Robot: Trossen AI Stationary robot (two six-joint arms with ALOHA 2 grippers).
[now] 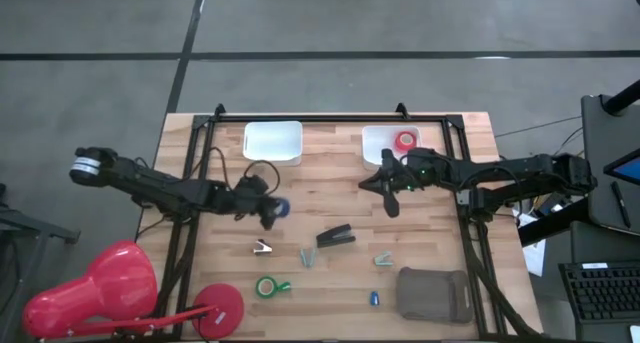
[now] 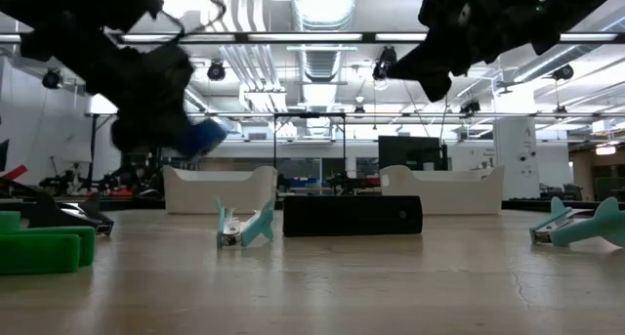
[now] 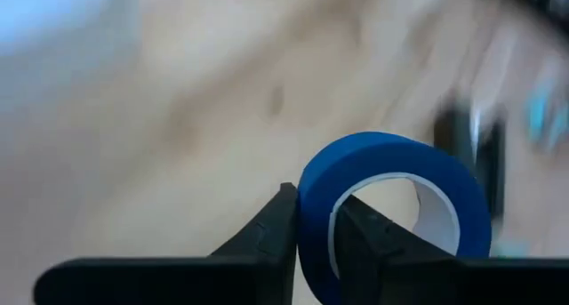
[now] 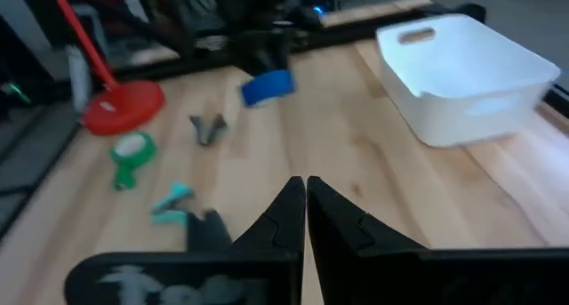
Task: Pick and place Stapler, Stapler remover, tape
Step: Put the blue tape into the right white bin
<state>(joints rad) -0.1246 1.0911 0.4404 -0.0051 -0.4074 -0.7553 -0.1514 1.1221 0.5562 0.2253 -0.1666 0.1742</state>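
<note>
The left gripper (image 1: 272, 213) pinches the blue tape (image 3: 391, 207) by its wall, one finger inside the core, held above the table (image 1: 330, 183) at about nine o'clock from centre. The right gripper (image 1: 385, 188) hangs near two o'clock, fingers pressed together (nothing between them). The stapler (image 1: 336, 237) lies near centre, the green tape (image 1: 267, 286) towards seven o'clock. The red tape (image 1: 405, 142) sits in the right bin (image 1: 375, 138), the left bin (image 1: 273, 143) at eleven o'clock.

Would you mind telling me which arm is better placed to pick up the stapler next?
The right. Its claw is shut and empty, close to the stapler. The left claw is shut on the blue tape, held above the table.
</note>
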